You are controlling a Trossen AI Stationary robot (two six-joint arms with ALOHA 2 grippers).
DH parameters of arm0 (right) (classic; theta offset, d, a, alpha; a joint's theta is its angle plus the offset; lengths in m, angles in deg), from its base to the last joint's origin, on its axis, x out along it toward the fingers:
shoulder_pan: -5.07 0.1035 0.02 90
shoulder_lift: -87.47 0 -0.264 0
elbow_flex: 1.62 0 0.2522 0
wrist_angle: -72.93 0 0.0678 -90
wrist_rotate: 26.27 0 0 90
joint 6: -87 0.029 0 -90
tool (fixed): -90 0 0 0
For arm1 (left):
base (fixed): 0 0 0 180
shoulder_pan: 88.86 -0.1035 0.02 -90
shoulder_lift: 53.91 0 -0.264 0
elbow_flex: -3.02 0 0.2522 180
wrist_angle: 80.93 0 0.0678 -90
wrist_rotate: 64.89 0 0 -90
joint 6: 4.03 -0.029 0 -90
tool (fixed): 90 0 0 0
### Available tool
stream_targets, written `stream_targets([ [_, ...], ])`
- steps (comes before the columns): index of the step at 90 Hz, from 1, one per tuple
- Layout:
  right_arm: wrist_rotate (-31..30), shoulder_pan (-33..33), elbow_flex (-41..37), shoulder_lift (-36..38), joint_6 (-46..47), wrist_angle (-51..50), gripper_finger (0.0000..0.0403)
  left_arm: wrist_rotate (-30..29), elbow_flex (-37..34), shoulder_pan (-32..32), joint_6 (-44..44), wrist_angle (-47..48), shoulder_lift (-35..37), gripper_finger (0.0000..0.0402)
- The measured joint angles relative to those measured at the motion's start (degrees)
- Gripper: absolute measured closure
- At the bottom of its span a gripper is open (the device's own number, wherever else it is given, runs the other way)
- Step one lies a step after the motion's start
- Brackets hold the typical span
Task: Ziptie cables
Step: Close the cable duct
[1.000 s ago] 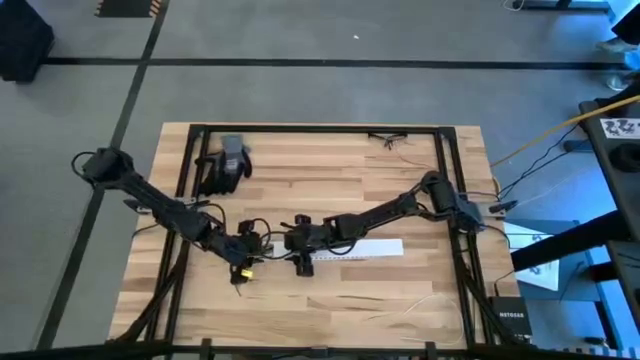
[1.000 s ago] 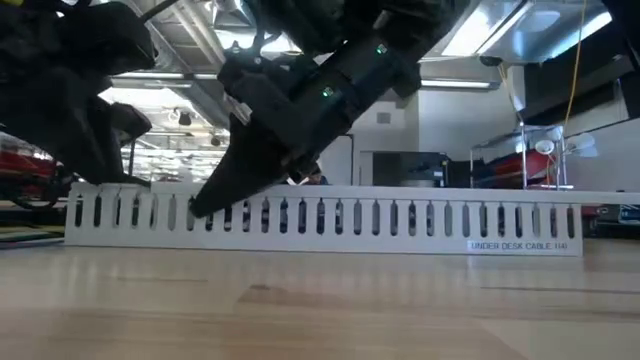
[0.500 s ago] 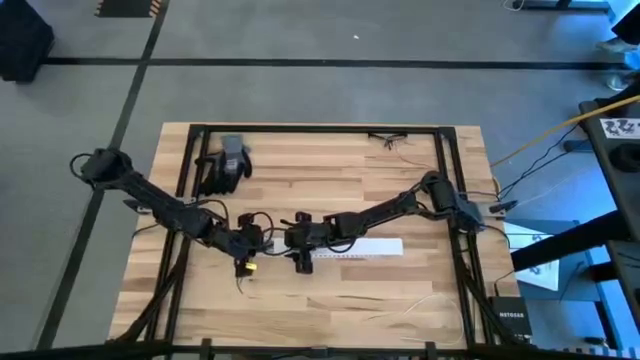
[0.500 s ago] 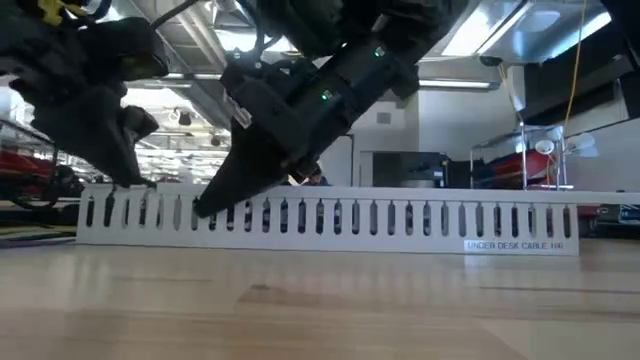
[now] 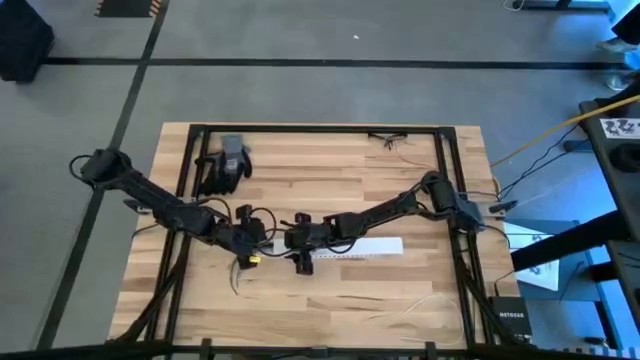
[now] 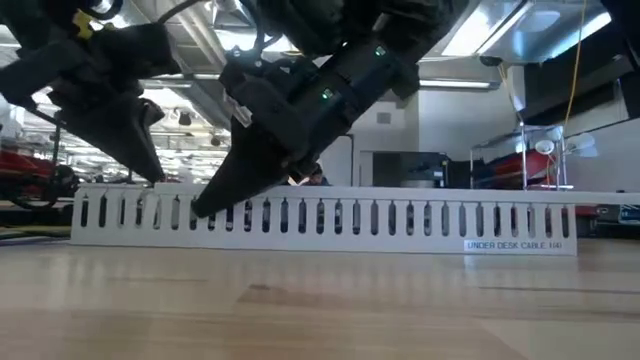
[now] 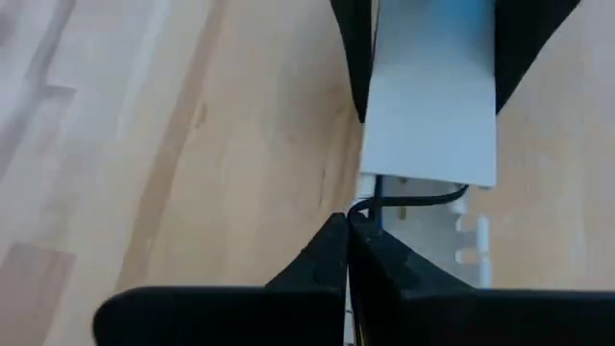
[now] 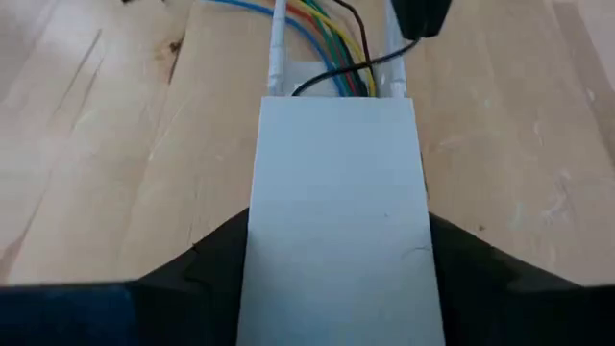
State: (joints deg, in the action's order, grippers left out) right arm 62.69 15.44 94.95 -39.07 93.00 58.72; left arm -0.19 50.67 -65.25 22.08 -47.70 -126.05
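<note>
My right gripper (image 5: 302, 243) sits at the near end of a long white slotted tray (image 5: 365, 247) in the middle of the table (image 5: 330, 170), its fingers spread wide around the tray's cover and clamped on its two sides, as the right wrist view shows with the white tray (image 8: 334, 221) filling the space between my dark fingers. The cables (image 8: 332, 43) come out of that tray's open end: a black wire crossing over blue, green, yellow and red ones, all running along the tray's long axis and away toward my left arm. My left gripper (image 5: 243, 243) is just beside that same end, its fingertips (image 7: 332, 255) pressed together on a thin black wire (image 7: 408, 200) that loops out from under the cover. So the bundle lies lengthwise between my two grippers, in line with the tray, and my left gripper is the nearer one to the loose ends. A dark glove (image 5: 225, 165) lies well apart, toward the far left of the table. I judge that any tying has to go around the wires right at this gap.
</note>
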Motion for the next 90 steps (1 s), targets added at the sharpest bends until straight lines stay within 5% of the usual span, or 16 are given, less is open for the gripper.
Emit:
stream_targets([
  [16, 0.1, 0.0, 0.0, 0.0, -0.1, 0.1, 0.0174, -1.6, -0.5, -0.4, 1.1, 0.9, -0.9, 0.0401],
  [52, 0.7, 0.2, 0.0, 0.0, -0.7, 0.2, 0.0174, 4.7, -0.5, 2.0, 2.8, -2.6, -7.2, 0.0401],
  [90, 0.6, 0.1, 0.0, 0.0, -0.5, 0.0, 0.0174, 7.9, 3.2, 2.3, 1.0, 3.2, -2.1, 0.0401],
])
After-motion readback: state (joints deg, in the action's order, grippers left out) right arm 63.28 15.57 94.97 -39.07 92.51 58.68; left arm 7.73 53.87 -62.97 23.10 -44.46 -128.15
